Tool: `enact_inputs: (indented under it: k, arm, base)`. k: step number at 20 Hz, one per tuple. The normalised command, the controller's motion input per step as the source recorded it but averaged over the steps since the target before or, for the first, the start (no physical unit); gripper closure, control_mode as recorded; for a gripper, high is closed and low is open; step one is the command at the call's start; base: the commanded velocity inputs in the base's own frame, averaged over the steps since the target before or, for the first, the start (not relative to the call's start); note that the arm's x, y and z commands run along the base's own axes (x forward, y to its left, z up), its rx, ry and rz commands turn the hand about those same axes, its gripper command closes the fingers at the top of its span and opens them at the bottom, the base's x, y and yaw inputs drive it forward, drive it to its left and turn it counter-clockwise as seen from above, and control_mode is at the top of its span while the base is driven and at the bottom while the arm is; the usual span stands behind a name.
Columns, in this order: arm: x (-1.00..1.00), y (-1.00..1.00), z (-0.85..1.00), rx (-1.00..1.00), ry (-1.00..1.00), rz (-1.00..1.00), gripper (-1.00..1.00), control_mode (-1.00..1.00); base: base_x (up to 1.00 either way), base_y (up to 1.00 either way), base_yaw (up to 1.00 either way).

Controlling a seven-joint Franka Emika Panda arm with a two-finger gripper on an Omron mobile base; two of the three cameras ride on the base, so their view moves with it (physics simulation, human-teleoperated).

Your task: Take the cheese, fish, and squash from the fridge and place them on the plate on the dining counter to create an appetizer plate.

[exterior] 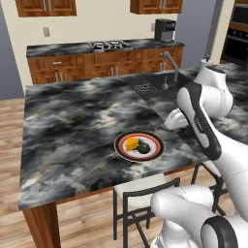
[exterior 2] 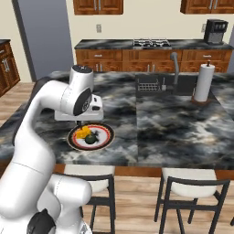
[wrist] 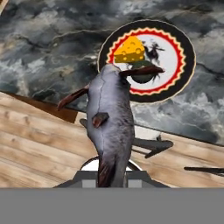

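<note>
We are holding the fish (wrist: pixel 109 120) in our gripper (wrist: pixel 107 175). The gripper is pinched tight on the tail end, and the rest of the grey body sticks out past the tips, with the head far out toward the plate (wrist: pixel 183 74).

The plate sits on the bench (exterior: pixel 72 126), close to the near edge. The cheese (exterior: pixel 131 144) and the squash (exterior: pixel 143 147) already lie on it, touching or nearly so. The cheese is on the left and the squash on the right. The white part of the plate on the right side looks free, so we think the fish could go there.

We guess the fish is light, smooth and a bit slippery. It is long and thin, so a hold at the tail may let it swing or slip. A hold nearer the middle would be steadier. Its thin fins look easy to bend.

The bench top around the plate is bare, so there is room to come down. The near edge is close, and chairs (exterior: pixel 145 193) stand just below it. The sink (exterior: pixel 150 85) is well apart, on the far side.
</note>
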Motion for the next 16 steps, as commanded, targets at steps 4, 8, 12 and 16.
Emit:
enact_inputs:
  k: [4,8,12,16]
  arm:
    - [0.45,0.00,-0.28,0.00,0.02,0.03,1.00,-1.00]
    - [0.37,0.00,-0.23,0.00,0.00,0.00,1.00,-1.00]
    - [0.37,0.00,-0.38,0.00,0.00,0.00,1.00,-1.00]
    - [0.29,0.00,-0.45,0.00,0.00,0.00,1.00,-1.00]
  base:
    - [0.00,0.00,0.00]
    - [0.00,0.00,0.00]
    - [0.00,0.00,0.00]
    - [0.00,0.00,0.00]
